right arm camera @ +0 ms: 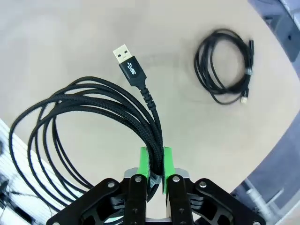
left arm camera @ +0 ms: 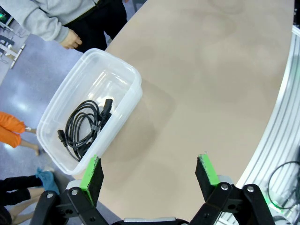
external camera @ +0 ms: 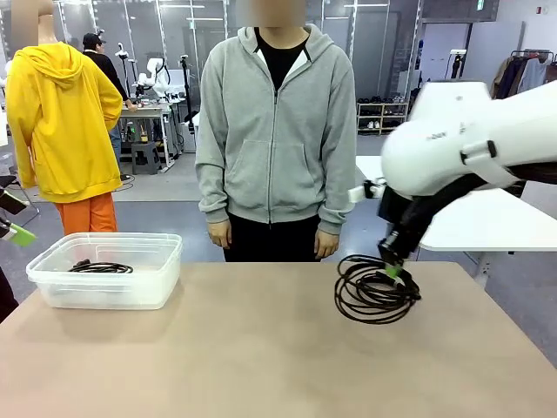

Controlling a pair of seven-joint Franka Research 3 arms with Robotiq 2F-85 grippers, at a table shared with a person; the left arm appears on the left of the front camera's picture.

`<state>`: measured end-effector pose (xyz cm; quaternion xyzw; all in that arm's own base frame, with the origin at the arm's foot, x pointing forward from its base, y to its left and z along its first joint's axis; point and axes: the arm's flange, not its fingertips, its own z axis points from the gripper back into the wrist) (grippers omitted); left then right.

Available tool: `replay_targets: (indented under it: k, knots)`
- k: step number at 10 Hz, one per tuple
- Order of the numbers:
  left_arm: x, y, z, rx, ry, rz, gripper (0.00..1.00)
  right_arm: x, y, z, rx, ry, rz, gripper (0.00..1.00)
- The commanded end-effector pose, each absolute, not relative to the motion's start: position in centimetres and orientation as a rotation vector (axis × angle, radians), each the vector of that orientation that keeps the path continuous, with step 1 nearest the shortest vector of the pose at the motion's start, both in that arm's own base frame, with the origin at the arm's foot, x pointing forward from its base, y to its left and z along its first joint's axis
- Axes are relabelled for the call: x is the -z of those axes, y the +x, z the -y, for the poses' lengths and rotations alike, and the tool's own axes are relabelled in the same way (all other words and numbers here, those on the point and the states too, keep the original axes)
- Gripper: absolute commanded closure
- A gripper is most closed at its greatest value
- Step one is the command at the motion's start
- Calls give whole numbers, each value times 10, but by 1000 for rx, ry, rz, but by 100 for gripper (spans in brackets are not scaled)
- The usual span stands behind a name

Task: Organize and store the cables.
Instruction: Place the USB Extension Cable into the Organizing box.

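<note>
Left wrist view: clear bin [left arm camera: 61, 93] holds one coiled cable [left arm camera: 82, 125].

Front view: fixed low at the near edge of the table [external camera: 261, 348], between the 2 arms, facing straight across to the person [external camera: 277, 131] at the far edge. Left wrist view: high over the table's left end, tilted down past the left gripper [left arm camera: 149, 159] onto the clear bin [left arm camera: 124, 75]; shares that bin with the front view. Right wrist view: close over the tabletop, aimed down along the right gripper [right arm camera: 155, 150] at the braided cable [right arm camera: 93, 103]; shares that coil, toward the far right corner, with the front view.
</note>
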<state>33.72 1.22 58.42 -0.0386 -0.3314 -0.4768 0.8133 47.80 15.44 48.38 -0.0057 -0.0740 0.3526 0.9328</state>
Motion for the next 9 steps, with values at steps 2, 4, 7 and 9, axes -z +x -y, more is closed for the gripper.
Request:
replay_targets:
  k: [2, 4, 7, 9]
  knots:
    - [-586, 338, -10, 1006, -74, 703, 0, -483, 504, -227, -902, -54, 149, 100]
    - [-586, 338, -10, 1006, -74, 703, 0, -476, 503, -287, -1043, -58, 136, 100]
    - [-586, 338, -10, 1006, -74, 703, 0, -444, 499, -359, -1267, -90, 105, 100]
    - [-586, 338, -10, 1006, -74, 703, 0, -413, 502, -391, -1351, -66, 40, 100]
